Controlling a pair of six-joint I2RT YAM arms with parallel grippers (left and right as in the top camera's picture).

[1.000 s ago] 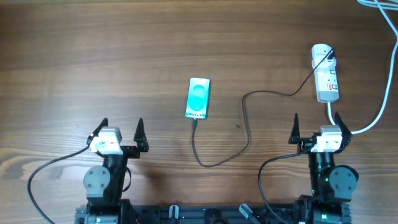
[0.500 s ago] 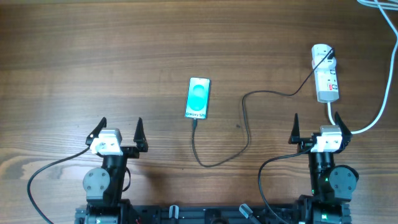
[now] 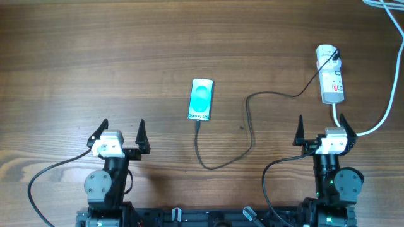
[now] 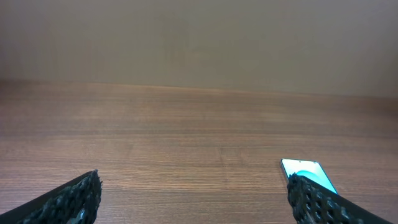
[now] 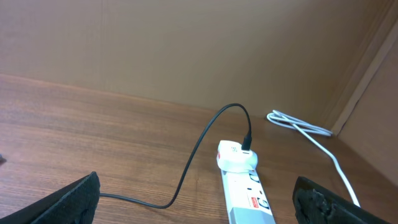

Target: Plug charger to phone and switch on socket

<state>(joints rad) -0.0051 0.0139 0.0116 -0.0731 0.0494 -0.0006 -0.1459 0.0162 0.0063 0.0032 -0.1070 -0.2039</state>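
The table is bare wood, so nothing on it will hold light things in place. Both arms sit at the near edge. The left gripper and the right gripper each have their fingers wide apart and hold nothing.

The charger runs from the socket's far end, loops down between the two grippers and climbs to the phone. That slack loop is probably the main hazard, since either arm sweeping low could hook it and drag the phone or pull the tip loose. A white cord passes close by the right gripper's right finger and could snag the same way.

The socket lies straight ahead of the right gripper, near it. A slanted push on its switch may slide the strip rather than click it.

The phone lies ahead and to the right of the left gripper, well apart. The tip meets its near edge, but whether it is seated cannot be told. The red marks are small, so a finger could easily miss them.
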